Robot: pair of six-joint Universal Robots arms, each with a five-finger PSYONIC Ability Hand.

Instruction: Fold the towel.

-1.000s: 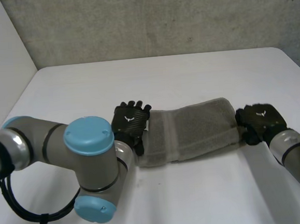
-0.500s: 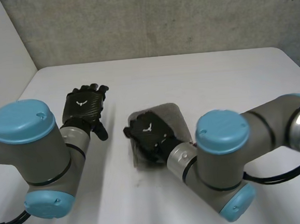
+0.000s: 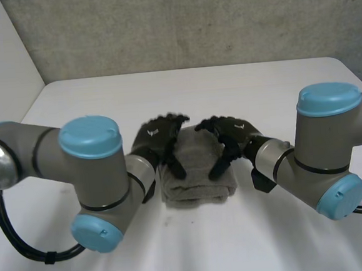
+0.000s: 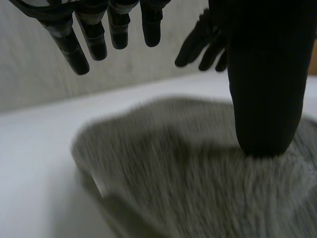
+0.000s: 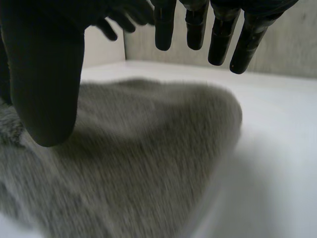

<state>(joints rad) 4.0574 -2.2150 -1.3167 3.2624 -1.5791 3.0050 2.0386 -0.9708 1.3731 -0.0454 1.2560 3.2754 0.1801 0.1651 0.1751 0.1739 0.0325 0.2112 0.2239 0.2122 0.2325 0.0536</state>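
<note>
A grey towel point(image 3: 194, 179) lies folded into a small thick pad on the middle of the white table point(image 3: 258, 85). My left hand point(image 3: 158, 136) rests at the pad's left edge and my right hand point(image 3: 236, 131) at its right edge, both with fingers straight and spread. In the left wrist view the fingers point(image 4: 99, 34) hover above the towel point(image 4: 188, 193) while the thumb point(image 4: 262, 89) touches its top. In the right wrist view the fingers point(image 5: 218, 34) are likewise clear of the towel point(image 5: 148, 163), with the thumb point(image 5: 44, 84) down on it. Neither hand grips cloth.
Both forearms angle inward from the near corners of the table, flanking the towel. A grey wall point(image 3: 191, 22) runs behind the table's far edge. Bare tabletop lies beyond and in front of the towel.
The long towel was folded over from right to left by my right hand, which then let go and opened. My left hand drew away leftward, then came back to the pad's left edge.
</note>
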